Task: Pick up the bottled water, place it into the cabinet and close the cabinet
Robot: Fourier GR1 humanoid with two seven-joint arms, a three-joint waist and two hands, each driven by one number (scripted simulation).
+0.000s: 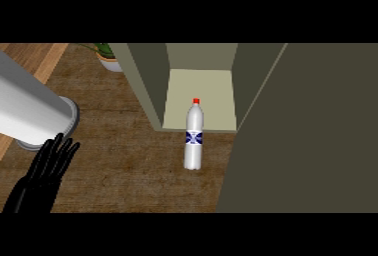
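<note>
The water bottle (194,142) is white with a red cap and a blue label. It rests on the brown wooden counter (133,160), just in front of the open cabinet (201,87), and its cap end shows against the cabinet's pale floor. No hand touches it. The cabinet's dark olive door (310,135) is swung open and fills the right side of the view. My left hand (44,175) shows at the lower left with its fingers straight and pointing up, well left of the bottle and holding nothing. My right hand does not show.
A large white cylinder with a grey rim (33,117) lies across the left side, just above my left hand. A potted plant (109,59) stands at the back, left of the cabinet's side wall (144,85).
</note>
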